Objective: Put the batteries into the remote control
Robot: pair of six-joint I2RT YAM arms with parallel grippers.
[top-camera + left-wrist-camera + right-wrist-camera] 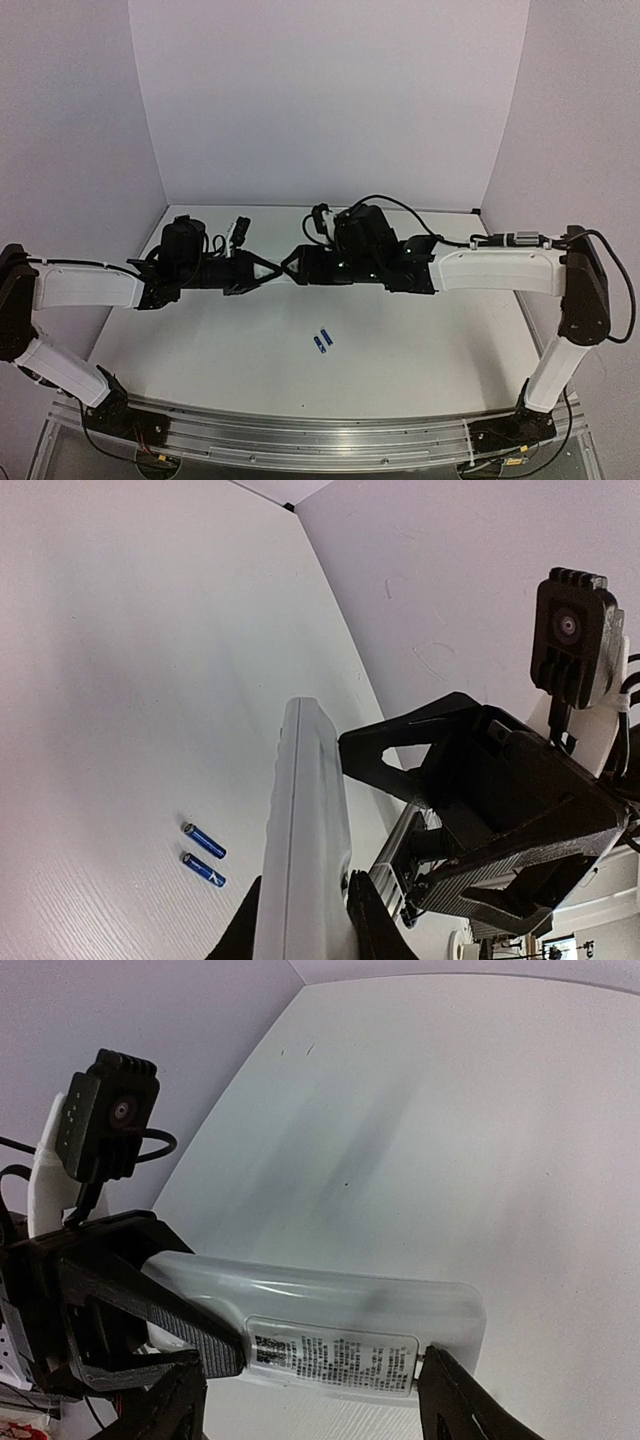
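Both tools are at the remote (330, 1320) up in midair, left tool (300, 920) clamped at one end, right tool (310, 1380) closing at the other. The two batteries (322, 341) sit side by side on the table (420, 340) below.

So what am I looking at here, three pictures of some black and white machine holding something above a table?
It is one robot with two arms, seen by three cameras. The wide picture looks down from above and behind; the other two come from cameras on each wrist. The arms meet in mid-air over the white table. Between them is the remote control, a slim white handset: the left gripper grips it edge-on, and the right gripper is closing on it from the other side, its printed label facing that camera. Two small blue batteries lie side by side on the table below, waiting to go in.
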